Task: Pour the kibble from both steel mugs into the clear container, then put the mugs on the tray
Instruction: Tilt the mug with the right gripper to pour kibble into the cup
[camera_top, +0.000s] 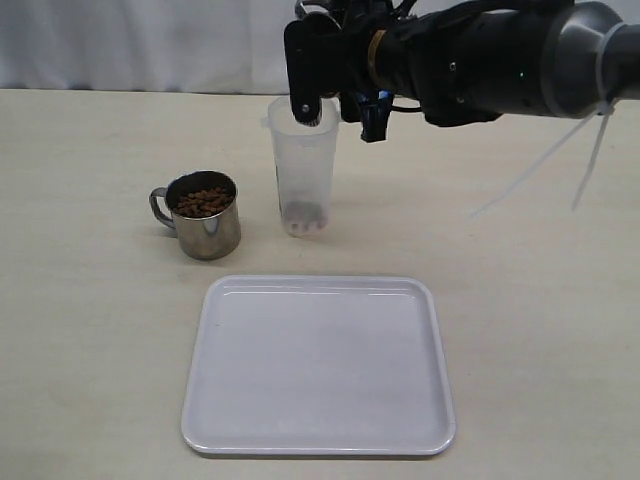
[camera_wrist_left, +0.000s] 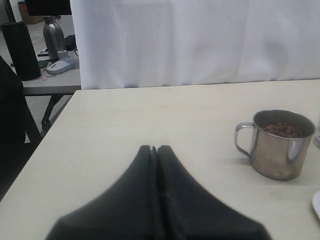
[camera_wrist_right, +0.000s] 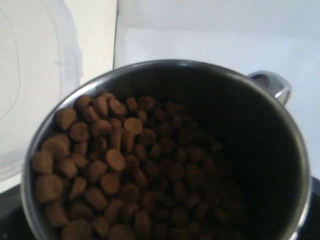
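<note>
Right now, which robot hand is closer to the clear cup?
Right. The right gripper holds a mug at the clear container's rim; the left gripper sits beyond the other mug.

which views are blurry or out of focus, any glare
Exterior view: sharp, soft even light, mild reflections on the standing mug. Left wrist view: the shut left gripper is blurred near the lens, the standing mug beyond sharper. Right wrist view: kibble in the held mug is soft, partly in shadow; the container pale and blurred.

Kibble (camera_top: 203, 203) is reddish-brown, steel mugs (camera_top: 212, 232) silvery, tray (camera_top: 320, 370) white, clear container (camera_top: 305, 160) translucent.
</note>
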